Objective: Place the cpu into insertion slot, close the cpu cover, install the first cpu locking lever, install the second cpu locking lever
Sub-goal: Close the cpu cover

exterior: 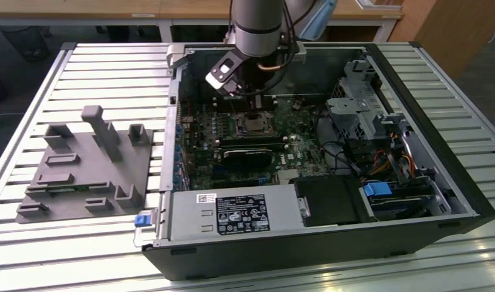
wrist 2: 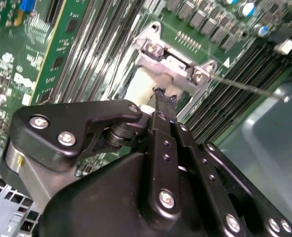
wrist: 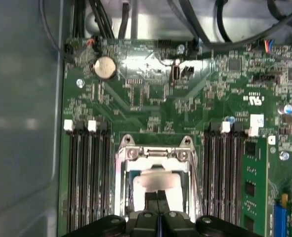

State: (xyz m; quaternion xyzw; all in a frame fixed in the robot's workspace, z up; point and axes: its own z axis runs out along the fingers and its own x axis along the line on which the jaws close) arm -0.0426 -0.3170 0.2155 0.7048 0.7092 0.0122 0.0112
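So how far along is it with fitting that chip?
Done: the cpu looks seated in the insertion slot, and the cpu cover seems down around it. In hand: the shut jaws hang right over it. Left: one locking lever juts free, apparently unlatched.

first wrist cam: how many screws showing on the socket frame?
2, at the socket frame end away from the gripper: one screw at one corner, one at the other. The gripper covers the opposite end; more may be hidden.

Shiny silvery metal cpu cover (wrist 2: 171, 65), smooth black claw (wrist 2: 159, 98).
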